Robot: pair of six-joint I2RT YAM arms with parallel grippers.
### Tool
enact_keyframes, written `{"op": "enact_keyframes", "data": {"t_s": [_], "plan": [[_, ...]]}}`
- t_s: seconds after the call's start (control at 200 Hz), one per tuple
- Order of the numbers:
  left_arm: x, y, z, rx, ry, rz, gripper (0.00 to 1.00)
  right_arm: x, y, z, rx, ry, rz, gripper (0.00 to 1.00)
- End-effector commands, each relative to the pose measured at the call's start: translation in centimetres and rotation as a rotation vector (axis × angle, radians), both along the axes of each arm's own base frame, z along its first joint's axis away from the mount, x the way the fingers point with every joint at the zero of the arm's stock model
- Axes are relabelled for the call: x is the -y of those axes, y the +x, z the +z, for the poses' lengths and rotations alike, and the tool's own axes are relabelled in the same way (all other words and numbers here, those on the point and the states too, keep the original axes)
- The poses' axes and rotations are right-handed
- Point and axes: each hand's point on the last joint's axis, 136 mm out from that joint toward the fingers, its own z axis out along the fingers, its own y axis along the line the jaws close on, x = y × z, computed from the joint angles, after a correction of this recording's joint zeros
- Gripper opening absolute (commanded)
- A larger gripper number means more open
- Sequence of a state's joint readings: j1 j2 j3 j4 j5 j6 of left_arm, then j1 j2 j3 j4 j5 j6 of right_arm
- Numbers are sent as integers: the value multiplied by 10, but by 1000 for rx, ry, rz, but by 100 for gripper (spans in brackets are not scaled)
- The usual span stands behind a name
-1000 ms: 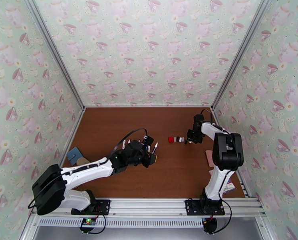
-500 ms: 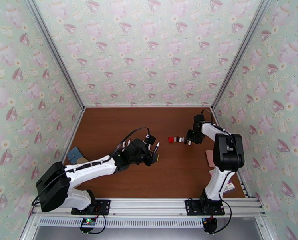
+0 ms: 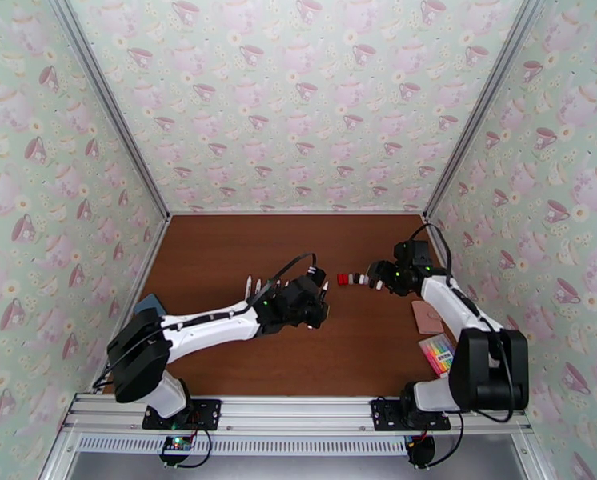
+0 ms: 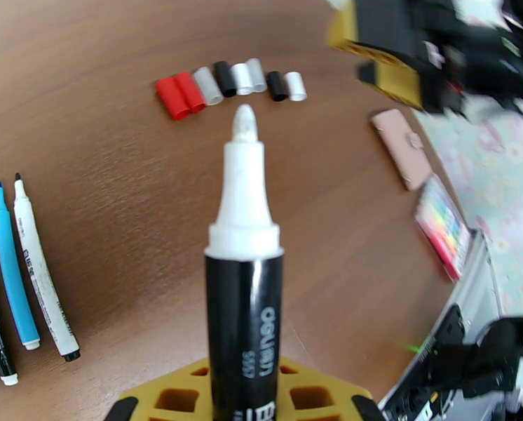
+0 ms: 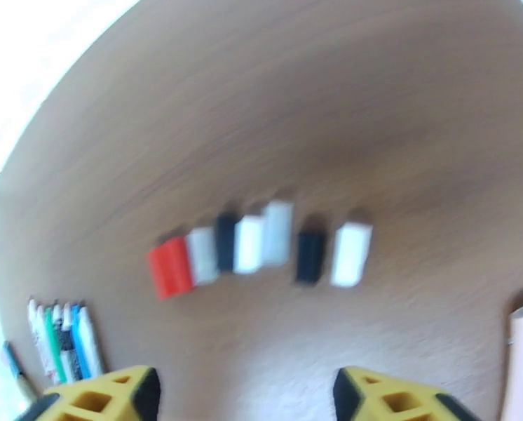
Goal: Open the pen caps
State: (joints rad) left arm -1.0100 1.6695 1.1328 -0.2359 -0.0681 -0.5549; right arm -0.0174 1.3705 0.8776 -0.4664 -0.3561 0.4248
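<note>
Compared with a second ago, your left gripper point(image 3: 313, 307) has slid right and slightly up-frame in the top view, nearer the pen caps point(image 3: 354, 278). It stays clamped tight on the black marker point(image 4: 244, 289), which is uncapped, its white nib pointing at the cap row in the left wrist view.

Your right gripper point(image 5: 247, 400) was narrow before. Now its yellow fingers point(image 5: 100, 398) stand wide apart with nothing between them. The caps lie in a row on the table point(image 3: 218, 250), just up-frame of the open fingers in the right wrist view. They run from red at the left through grey, black and white, and the white one at the right end sits free.

The right arm itself has swung. Its elbow now sits at the lower right of the top view, uncovering the highlighter pack point(image 3: 436, 354) beside the pink pad point(image 3: 425, 316).

The other pens point(image 4: 23, 275) lie side by side, left of the held marker and well apart from the caps.
</note>
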Motion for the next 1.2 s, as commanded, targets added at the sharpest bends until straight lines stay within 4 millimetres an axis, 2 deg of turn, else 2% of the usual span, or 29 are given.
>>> {"op": "enact_keyframes", "data": {"t_s": [0.0, 0.085, 0.235, 0.371, 0.561, 0.696, 1.192], "plan": [[-4, 12, -12, -15, 81, 92, 16, -30, -15, 19, 78, 169, 86, 89], [-7, 21, -19, -16, 150, 144, 16, -39, -30, 24, 109, 228, 100, 100], [-10, 33, -35, -31, 231, 204, 16, -53, -51, 30, 142, 334, 132, 100], [-7, 42, -46, -30, 285, 218, 16, -55, -63, 31, 171, 358, 133, 100], [-13, 54, -61, -9, 419, 247, 18, -55, -69, 19, 144, 355, 125, 100], [-18, 60, -72, -9, 499, 261, 18, -46, -73, 7, 91, 288, 97, 100], [-37, 89, -99, 8, 664, 316, 17, -37, -78, 1, 69, 229, 74, 99]]}}
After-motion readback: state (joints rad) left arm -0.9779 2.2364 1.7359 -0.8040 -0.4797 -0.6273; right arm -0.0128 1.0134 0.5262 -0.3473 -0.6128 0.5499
